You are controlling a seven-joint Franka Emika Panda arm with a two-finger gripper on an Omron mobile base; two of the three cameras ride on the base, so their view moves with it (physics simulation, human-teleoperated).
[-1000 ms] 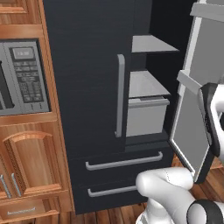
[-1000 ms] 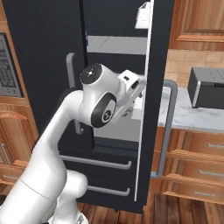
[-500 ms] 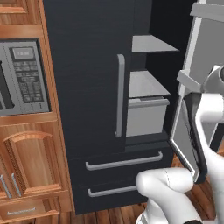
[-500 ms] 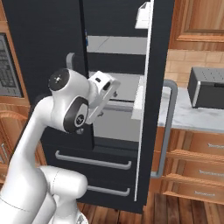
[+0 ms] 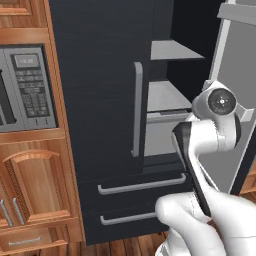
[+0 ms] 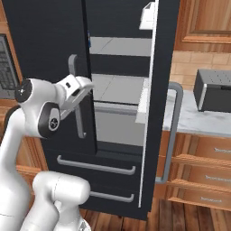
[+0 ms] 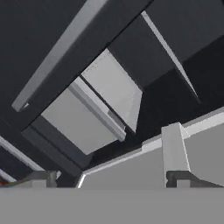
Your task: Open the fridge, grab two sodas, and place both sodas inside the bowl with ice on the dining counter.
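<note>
The black fridge (image 5: 100, 75) has its left door shut, with a grey bar handle (image 5: 137, 107). Its right door (image 6: 158, 103) stands swung open, showing grey inner shelves (image 5: 167, 95) and a pale bin below them. In front of the opening, level with the middle shelf, my gripper (image 7: 113, 178) is open with nothing between its fingertips (image 7: 43, 177). It looks at the shelves (image 7: 109, 87) and the open door's pale inner side. The white hand (image 6: 80, 86) sits by the left door's handle. The sodas, the bowl with ice and the dining counter are out of view.
A microwave (image 5: 25, 87) is set in wooden cabinets left of the fridge. To the right, a pale wall countertop (image 6: 194, 119) carries a dark appliance (image 6: 214, 90) over wooden drawers. The open door's handle (image 6: 173, 131) sticks out toward them. Two fridge drawers (image 5: 140, 185) lie below.
My arm has swung left, from beside the open door to in front of the fridge opening. The hand has turned toward the shelves. The jaws have stayed wide and the doors have not moved.
</note>
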